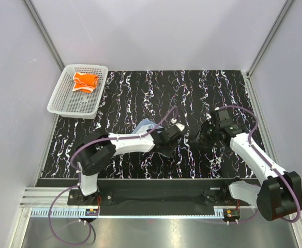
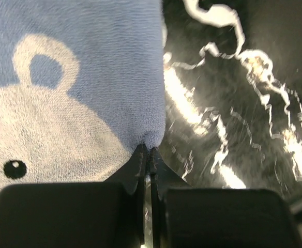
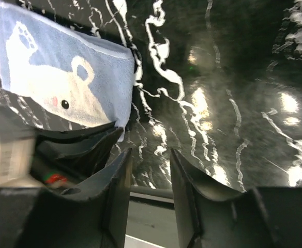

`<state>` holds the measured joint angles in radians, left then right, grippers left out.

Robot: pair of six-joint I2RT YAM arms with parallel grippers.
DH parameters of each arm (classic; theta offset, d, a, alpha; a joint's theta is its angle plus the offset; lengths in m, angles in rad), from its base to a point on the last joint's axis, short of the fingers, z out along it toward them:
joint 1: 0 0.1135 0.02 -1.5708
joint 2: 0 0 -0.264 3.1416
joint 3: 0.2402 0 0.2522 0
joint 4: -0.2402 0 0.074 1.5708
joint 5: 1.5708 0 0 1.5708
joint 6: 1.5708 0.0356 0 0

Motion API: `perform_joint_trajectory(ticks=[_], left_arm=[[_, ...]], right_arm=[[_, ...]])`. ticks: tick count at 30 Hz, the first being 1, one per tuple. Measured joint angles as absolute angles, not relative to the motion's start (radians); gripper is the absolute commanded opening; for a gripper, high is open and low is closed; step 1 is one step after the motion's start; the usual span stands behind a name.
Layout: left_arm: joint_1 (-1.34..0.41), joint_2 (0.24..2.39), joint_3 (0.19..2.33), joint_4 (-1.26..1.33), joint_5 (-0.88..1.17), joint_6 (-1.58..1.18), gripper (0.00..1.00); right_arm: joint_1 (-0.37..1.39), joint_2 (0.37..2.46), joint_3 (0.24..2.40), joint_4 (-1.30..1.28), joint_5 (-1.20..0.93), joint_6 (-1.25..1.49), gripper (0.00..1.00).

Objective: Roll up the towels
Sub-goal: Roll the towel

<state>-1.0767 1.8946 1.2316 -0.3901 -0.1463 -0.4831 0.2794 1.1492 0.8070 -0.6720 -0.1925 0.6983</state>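
The light blue towel (image 1: pixel 143 125) lies flat on the black marbled table, and it carries a white bear print (image 2: pixel 47 134). My left gripper (image 2: pixel 149 150) is shut, its tips pinching the near right corner of this towel (image 3: pixel 63 77). In the top view the left gripper (image 1: pixel 167 138) sits at the table's middle. My right gripper (image 3: pixel 150 155) stands open over bare table just right of the towel, with nothing between its fingers; from above the right gripper (image 1: pixel 196 140) faces the left one. The orange towel (image 1: pixel 85 81) lies bunched in the basket.
A white mesh basket (image 1: pixel 63 106) stands at the table's far left corner. Grey walls enclose the table on three sides. The table's near edge and a metal rail (image 1: pixel 156 199) run by the arm bases.
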Motion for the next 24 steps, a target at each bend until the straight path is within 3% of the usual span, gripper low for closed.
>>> perform_joint_trajectory(ticks=[8, 24], left_arm=[[-1.021, 1.823, 1.196, -0.363, 0.008, -0.503, 0.0], [-0.948, 1.729, 1.121, -0.281, 0.15, -0.582, 0.0]], right_arm=[[0.281, 1.243, 0.724, -0.455, -0.334, 0.77, 0.53], [0.308, 1.423, 0.719, -0.278, -0.385, 0.815, 0.56]])
